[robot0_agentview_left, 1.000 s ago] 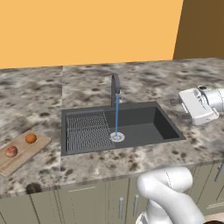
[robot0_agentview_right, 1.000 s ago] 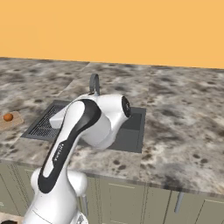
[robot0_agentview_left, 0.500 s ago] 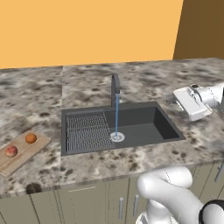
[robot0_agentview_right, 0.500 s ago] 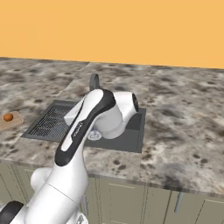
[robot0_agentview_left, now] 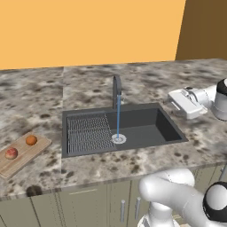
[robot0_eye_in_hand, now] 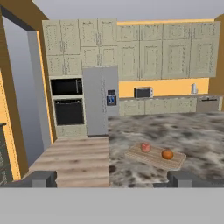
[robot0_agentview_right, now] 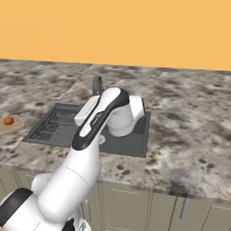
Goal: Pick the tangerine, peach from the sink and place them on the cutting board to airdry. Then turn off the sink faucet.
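I read the tool at the right of the sink, held level above the surface and pointing left. In the hand view its two dark fingertips stand far apart at the bottom corners, so the tool is wide, with nothing between them.

The cutting board lies on the surface well to the left of the sink, near the front edge. The peach rests on its near end and the tangerine on its far end; the two fruits are apart. In the hand view both fruits sit on the board, peach left, tangerine right.

The sink faucet stands upright at the far rim of the sink. A thin blue stream of water falls from the spout onto the round silver drain. The ribbed grid occupies the left half of the sink.
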Robot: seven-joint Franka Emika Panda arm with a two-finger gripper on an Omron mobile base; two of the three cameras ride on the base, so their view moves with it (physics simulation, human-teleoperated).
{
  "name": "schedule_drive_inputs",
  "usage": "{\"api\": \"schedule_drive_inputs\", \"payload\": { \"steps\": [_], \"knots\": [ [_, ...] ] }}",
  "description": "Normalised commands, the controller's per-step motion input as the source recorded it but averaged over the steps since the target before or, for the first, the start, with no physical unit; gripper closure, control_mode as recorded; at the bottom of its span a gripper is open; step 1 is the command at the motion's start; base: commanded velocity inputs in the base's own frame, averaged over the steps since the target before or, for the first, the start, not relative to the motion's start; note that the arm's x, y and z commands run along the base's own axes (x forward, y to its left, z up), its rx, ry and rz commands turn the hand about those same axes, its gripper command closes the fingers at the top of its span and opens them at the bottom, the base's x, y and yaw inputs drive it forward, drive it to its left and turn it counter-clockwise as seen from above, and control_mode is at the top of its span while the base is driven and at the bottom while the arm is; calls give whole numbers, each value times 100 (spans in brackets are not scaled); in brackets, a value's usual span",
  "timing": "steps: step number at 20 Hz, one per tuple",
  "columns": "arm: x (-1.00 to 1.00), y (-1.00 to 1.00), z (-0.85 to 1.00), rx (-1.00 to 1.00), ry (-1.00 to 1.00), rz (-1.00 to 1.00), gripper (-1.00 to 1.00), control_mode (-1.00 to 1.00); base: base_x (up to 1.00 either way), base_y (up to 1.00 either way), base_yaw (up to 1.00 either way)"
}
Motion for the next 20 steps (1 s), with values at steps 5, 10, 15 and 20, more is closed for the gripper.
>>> {"api": "schedule_drive_inputs", "payload": {
  "steps": [5, 10, 15, 20],
  "knots": [
    [32, -3, -14, 0, 0, 2, -100, -100, 0, 0, 0],
    [29, -10, -14, 0, 0, -1, -100, -100, 0, 0, 0],
    [26, -1, -13, 2, 0, -8, -100, -100, 0, 0, 0],
    [29, 0, -16, 2, 0, -7, -100, -100, 0, 0, 0]
  ]
}}
